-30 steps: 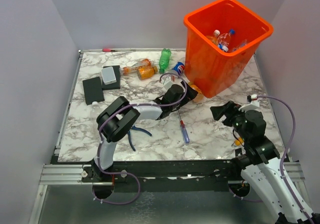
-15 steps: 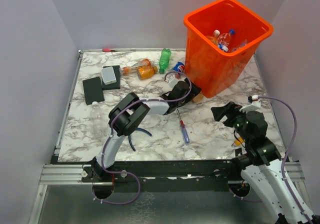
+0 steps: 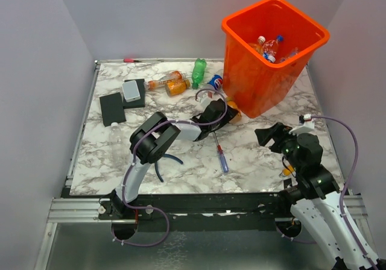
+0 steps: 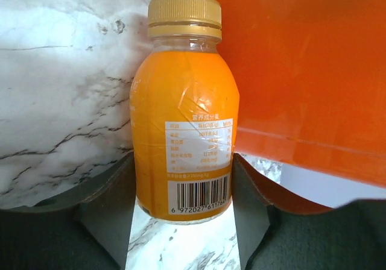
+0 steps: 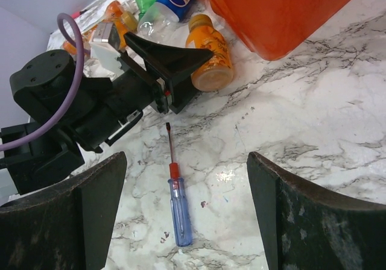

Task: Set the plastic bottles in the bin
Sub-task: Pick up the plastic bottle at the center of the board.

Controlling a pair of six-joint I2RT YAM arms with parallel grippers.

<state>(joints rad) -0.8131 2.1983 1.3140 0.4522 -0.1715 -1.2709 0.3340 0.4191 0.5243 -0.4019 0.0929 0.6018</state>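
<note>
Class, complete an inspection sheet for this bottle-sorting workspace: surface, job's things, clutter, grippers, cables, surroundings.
Surface: marble-patterned table; no spills seen.
Job's things: orange bin at far right holds several bottles. An orange juice bottle lies beside its base. A green bottle, Pepsi bottle and orange bottles lie loose to the bin's left.
Clutter: screwdriver, blue-handled pliers, black blocks.
Grippers: left gripper has its fingers touching both sides of the orange juice bottle; right gripper open, empty.
Cables: purple cables loop along both arms; no snag seen.
Surroundings: plain walls; metal rail at near edge.
</note>
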